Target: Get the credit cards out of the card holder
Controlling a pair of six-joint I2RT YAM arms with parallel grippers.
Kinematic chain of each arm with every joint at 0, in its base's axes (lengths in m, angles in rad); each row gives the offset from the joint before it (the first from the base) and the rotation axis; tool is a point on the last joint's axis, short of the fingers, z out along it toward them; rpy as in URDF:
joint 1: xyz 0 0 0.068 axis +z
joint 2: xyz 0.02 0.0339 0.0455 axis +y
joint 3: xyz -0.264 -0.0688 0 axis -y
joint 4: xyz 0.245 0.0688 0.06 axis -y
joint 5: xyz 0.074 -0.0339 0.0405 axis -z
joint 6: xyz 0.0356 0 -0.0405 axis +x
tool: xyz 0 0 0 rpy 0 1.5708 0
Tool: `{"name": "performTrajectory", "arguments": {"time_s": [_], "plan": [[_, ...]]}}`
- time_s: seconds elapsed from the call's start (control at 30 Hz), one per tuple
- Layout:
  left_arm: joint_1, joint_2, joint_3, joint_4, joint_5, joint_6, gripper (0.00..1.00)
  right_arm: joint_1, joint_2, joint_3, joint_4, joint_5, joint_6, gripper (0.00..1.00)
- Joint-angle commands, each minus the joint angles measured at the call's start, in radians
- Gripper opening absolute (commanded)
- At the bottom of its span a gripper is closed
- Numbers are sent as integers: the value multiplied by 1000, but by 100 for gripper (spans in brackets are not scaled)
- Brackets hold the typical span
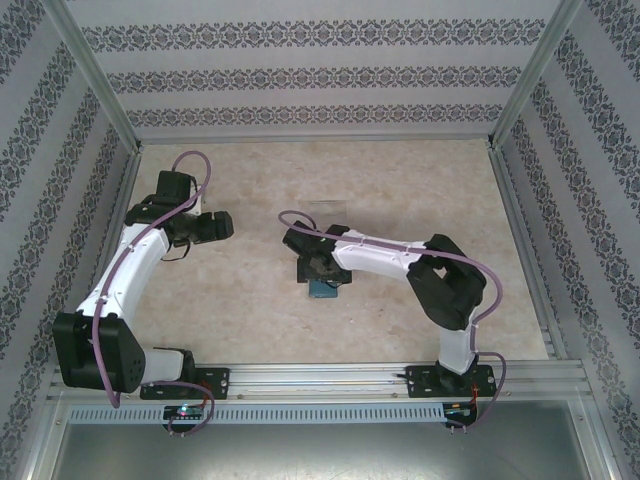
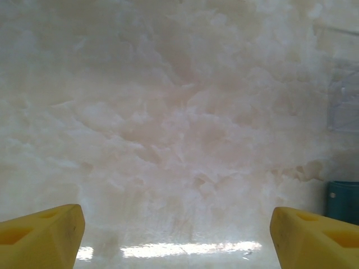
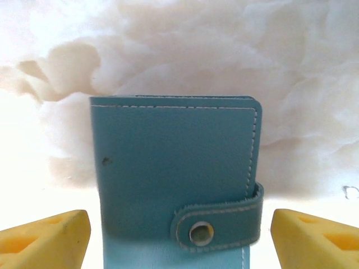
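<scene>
teal stitched card holder [image 3: 168, 162], folded shut, snap tab fastened, lying flat on pale table [image 3: 303, 84]

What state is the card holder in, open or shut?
Shut: the card holder is folded closed, its closing tab wrapped round the edge and snapped onto the front.

Bare counter [image 1: 400, 180] lies open around the card holder [image 3: 174, 162]; patterned walls [image 1: 320, 80] hem three sides, the right claw [image 3: 179, 235] poised over it.
</scene>
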Motion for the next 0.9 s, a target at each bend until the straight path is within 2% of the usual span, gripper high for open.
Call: {"name": "performTrajectory", "arguments": {"time_s": [0.0, 0.17, 0.43, 0.6, 0.73, 0.87], "plan": [[-33, 20, -11, 14, 76, -58, 84, -19, -103, -29, -23, 1, -30, 83], [-113, 58, -80, 159, 201, -175, 77, -47, -174, -74, -23, -70, -86, 79], [-285, 213, -142, 450, 391, -380, 36, -99, -239, -177, 38, -176, -109, 66], [-356, 280, -153, 567, 427, -454, 21, -130, -249, -226, 97, -241, -96, 59], [-391, 354, -139, 587, 457, -475, 11, -155, -240, -249, 139, -288, -79, 51], [-419, 409, -146, 655, 496, -515, 5, -167, -222, -241, 148, -304, -82, 47]]}}
